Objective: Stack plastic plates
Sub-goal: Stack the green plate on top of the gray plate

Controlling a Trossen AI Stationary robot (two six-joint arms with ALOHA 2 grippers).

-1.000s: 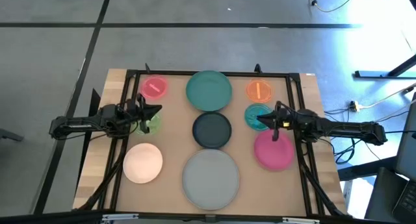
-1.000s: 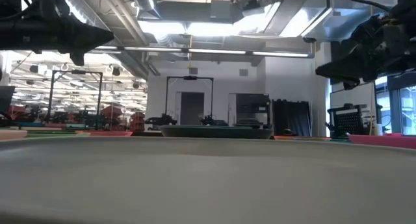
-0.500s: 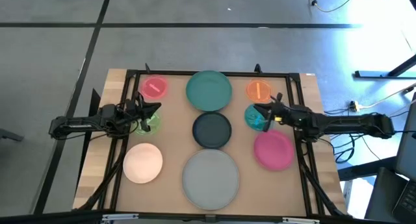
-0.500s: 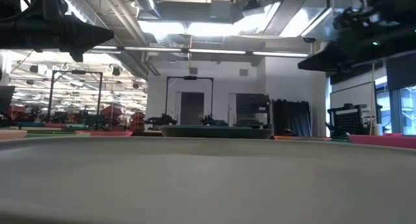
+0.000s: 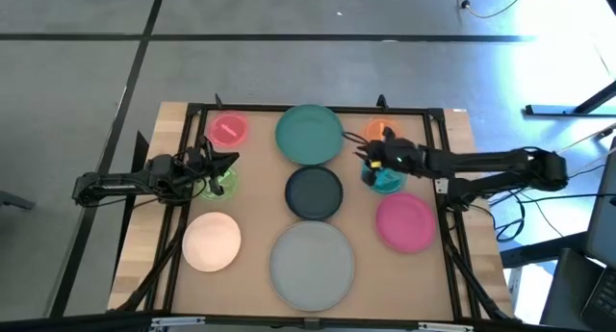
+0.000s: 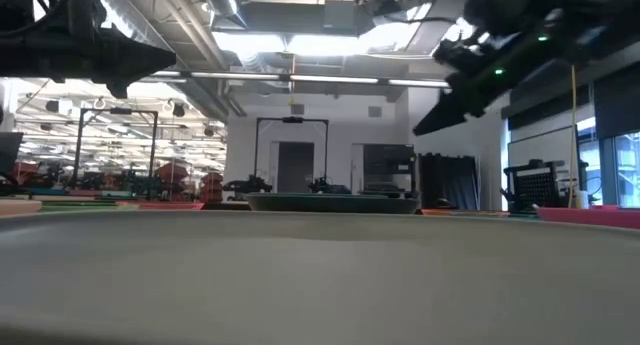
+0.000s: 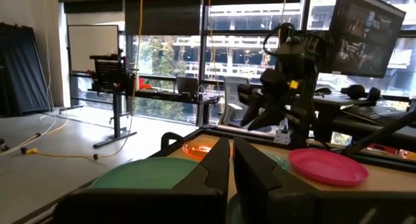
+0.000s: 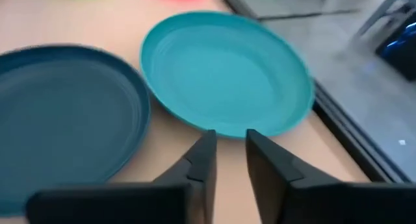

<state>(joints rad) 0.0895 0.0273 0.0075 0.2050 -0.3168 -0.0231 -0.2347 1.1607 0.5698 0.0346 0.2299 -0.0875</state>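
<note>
- The plastic plates are all spread out flat on the counter [image 5: 452, 130], none stacked yet. Down the middle of the high view run the teal plate [image 5: 309, 134], the dark navy plate [image 5: 314, 192] and the big grey plate [image 5: 311, 265], touching or just about.
- Left side of the frame: the small pink plate [image 5: 227, 129] up top, the small green plate [image 5: 220, 183] under the left arm, the cream-white plate [image 5: 212, 242] lower down.
- Right side: the orange plate [image 5: 381, 132] upper right, the small blue plate [image 5: 385, 179] just below it, the magenta plate [image 5: 404, 222] lower right.
- My guess is they're laid out singly so each one can be grabbed by its rim without disturbing the others.
- The right hand [image 5: 369, 151] is stretched in toward the middle, between the orange and blue plates and near the teal one. Its wrist view shows the fingers a narrow gap apart, nothing in them, pointing at the edge of the teal plate.
- Looks like it's lining up on a rim, but that's only my read.
- The left hand [image 5: 227, 168] hangs above the green plate, fingers nearly closed with a thin slit between, empty. Seems to be waiting.
</note>
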